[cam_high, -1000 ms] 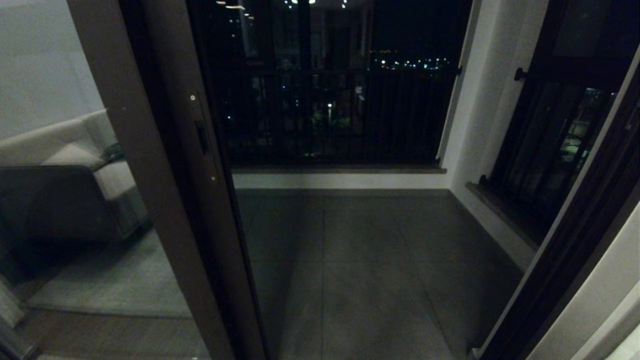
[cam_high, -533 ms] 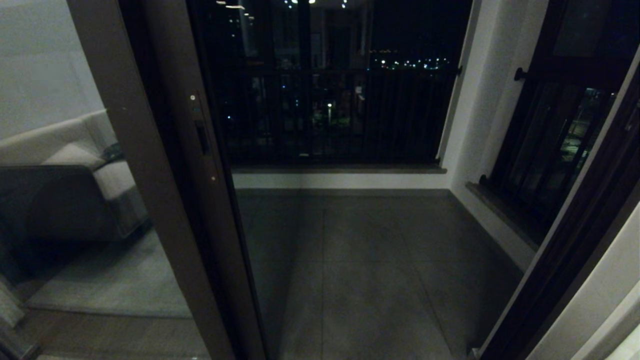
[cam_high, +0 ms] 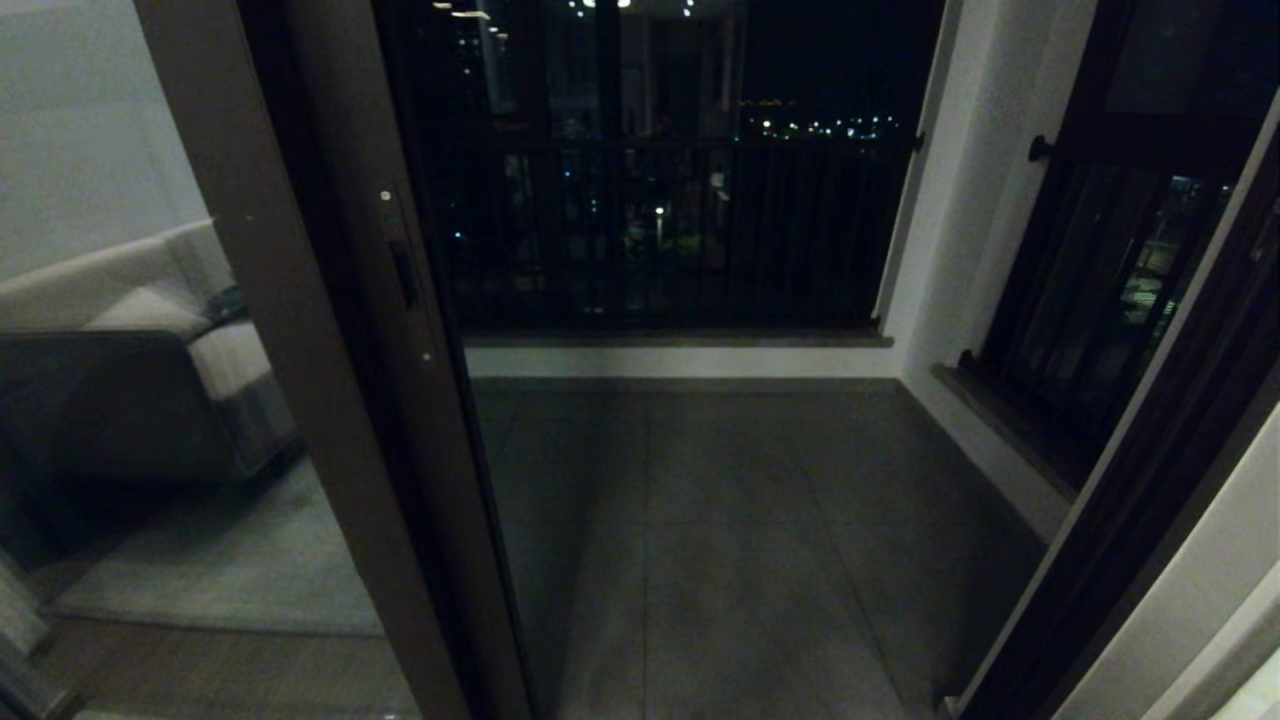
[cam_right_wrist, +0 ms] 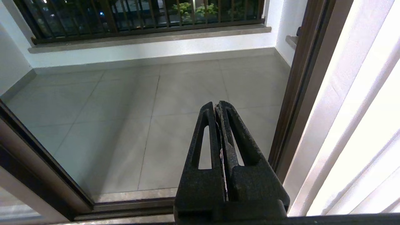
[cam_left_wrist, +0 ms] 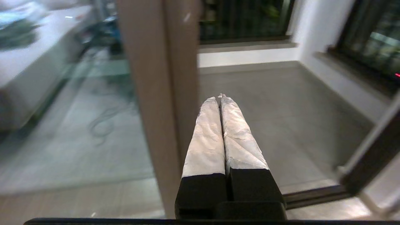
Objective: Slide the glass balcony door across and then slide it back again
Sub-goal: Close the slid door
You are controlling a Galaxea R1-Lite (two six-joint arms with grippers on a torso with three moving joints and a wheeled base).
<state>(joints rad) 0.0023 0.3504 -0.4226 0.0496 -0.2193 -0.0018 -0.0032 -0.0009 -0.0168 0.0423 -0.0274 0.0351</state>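
Observation:
The glass balcony door (cam_high: pixel 428 430) stands at the left of the opening, its dark brown upright carrying a recessed slot handle (cam_high: pixel 404 274) with small screws. Neither gripper shows in the head view. In the left wrist view my left gripper (cam_left_wrist: pixel 218 97) is shut with nothing held. It hovers just beside the door's upright (cam_left_wrist: pixel 156 78), on the room side; whether it touches the upright I cannot tell. In the right wrist view my right gripper (cam_right_wrist: pixel 216 104) is shut and empty, above the tiled floor near the right jamb (cam_right_wrist: pixel 300 93).
The opening gives onto a grey tiled balcony floor (cam_high: pixel 740 540) with a black railing (cam_high: pixel 660 230) at the back. A black-barred window (cam_high: pixel 1100 300) and the dark door jamb (cam_high: pixel 1130 520) are on the right. A sofa (cam_high: pixel 130 380) shows through the left glass. The floor track (cam_right_wrist: pixel 125 206) runs below.

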